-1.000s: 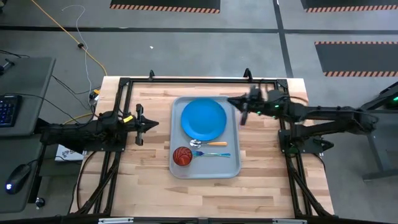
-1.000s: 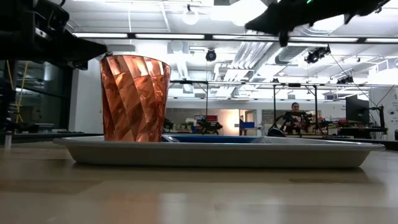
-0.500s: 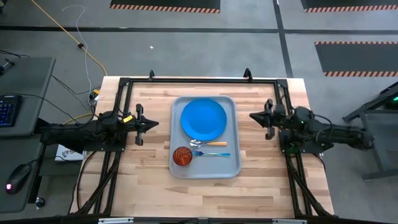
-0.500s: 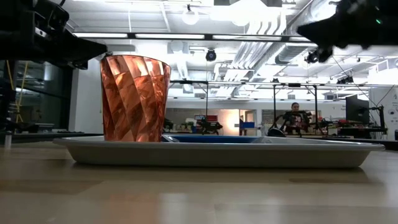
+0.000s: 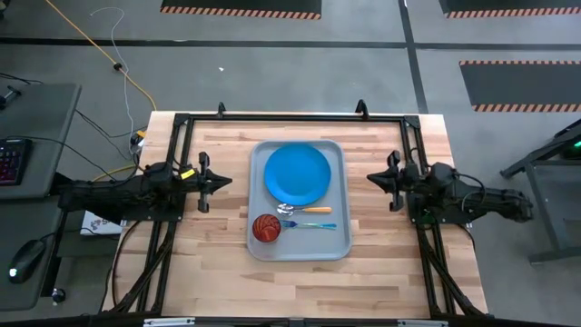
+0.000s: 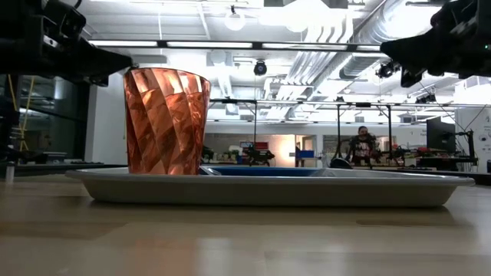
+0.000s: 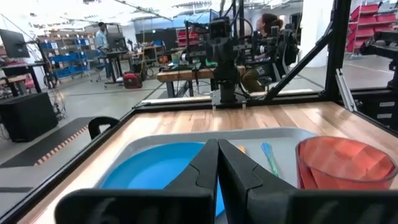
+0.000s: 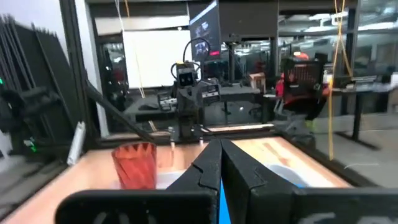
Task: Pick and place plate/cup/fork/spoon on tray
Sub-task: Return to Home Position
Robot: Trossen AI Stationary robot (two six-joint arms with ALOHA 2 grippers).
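Note:
The pale grey-blue tray (image 5: 338, 243) lies at the table's middle. On it rest the blue plate (image 5: 297, 174) at the far end, the red cup (image 5: 265, 227) upright at the near left corner, the orange-handled spoon (image 5: 305, 210) and the teal-handled fork (image 5: 309, 224) side by side. My left gripper (image 5: 227, 180) is shut and empty, left of the tray. My right gripper (image 5: 370, 178) is shut and empty, right of the tray. The cup (image 6: 166, 120) stands on the tray (image 6: 268, 188) in the low view.
A black frame (image 5: 290, 115) runs along the table's far edge and both sides. Bare wood lies left and right of the tray and at the near edge (image 5: 300, 291). A person (image 6: 361, 143) shows far off in the room.
My right gripper has drawn back from the tray's far right corner toward the table's right edge and a little nearer, ending level beside the tray. Nothing on the tray has moved.

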